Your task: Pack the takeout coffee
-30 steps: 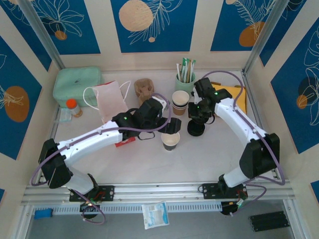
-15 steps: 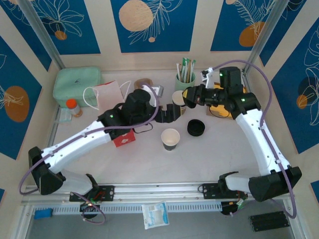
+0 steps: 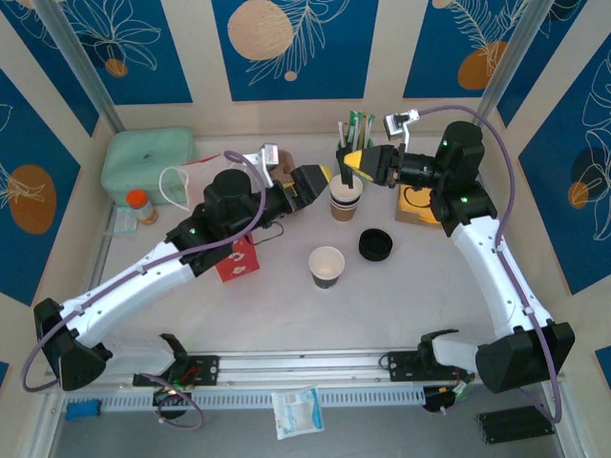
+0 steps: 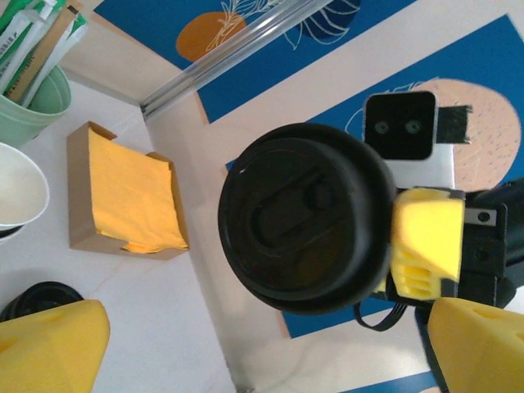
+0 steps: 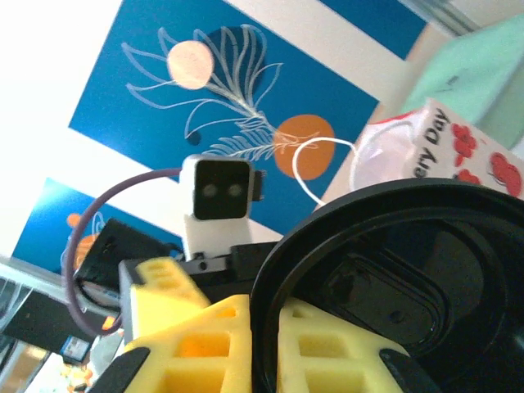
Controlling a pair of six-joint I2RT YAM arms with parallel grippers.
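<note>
The takeout coffee, a cup with its lid on, is out of view. A lone lidless banded cup [image 3: 326, 265] stands mid-table. My right gripper [image 3: 352, 161] [image 5: 274, 348] is shut on the rim of a black lid [image 5: 409, 278] [image 4: 307, 229], held on edge in the air above the stack of lidless cups [image 3: 345, 196]. My left gripper [image 3: 322, 178] [image 4: 262, 360] faces that lid from the left, open, fingers wide and not touching it. The loose stack of black lids [image 3: 375, 245] sits on the table. The white paper bag [image 3: 196, 181] [image 5: 446, 151] stands behind the left arm, partly hidden.
A green cup of stirrers [image 3: 355, 145] stands at the back, close to both grippers. A cardboard box of yellow napkins [image 3: 427, 202] [image 4: 131, 196] lies at right. A mint container [image 3: 148, 162] and an orange-capped bottle [image 3: 140, 203] sit at left. A red packet [image 3: 239, 260] lies beside the left arm.
The right gripper left the lid stack with one lid and rose toward the back. The left gripper left the lone cup and swung up and back to face the lid.
</note>
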